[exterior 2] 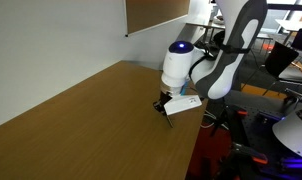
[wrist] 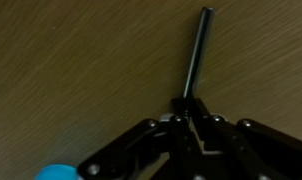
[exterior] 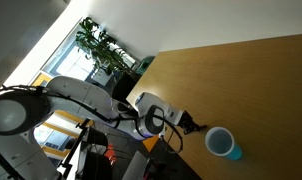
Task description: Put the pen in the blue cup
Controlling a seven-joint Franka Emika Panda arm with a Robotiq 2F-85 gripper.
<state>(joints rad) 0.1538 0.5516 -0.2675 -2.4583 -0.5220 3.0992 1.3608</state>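
In the wrist view my gripper [wrist: 188, 106] is shut on one end of the pen [wrist: 197, 55], a thin dark stick that points away from the jaws over the wooden table [wrist: 71, 70]. The blue cup [wrist: 59, 172] shows as a light-blue edge at the bottom left of that view. In an exterior view the cup [exterior: 222, 144] stands upright near the table's edge, just beside my gripper [exterior: 192, 126]. In an exterior view my gripper [exterior 2: 167, 104] hangs low over the table with the pen's tip [exterior 2: 170, 119] pointing down. The cup is mostly hidden there.
The wooden table [exterior: 251, 80] ends close to the cup and the arm's base. A green plant [exterior: 101, 45] stands by the window behind the table. A board [exterior 2: 151, 12] hangs on the wall. Office clutter lies beyond the table's edge [exterior 2: 261, 130].
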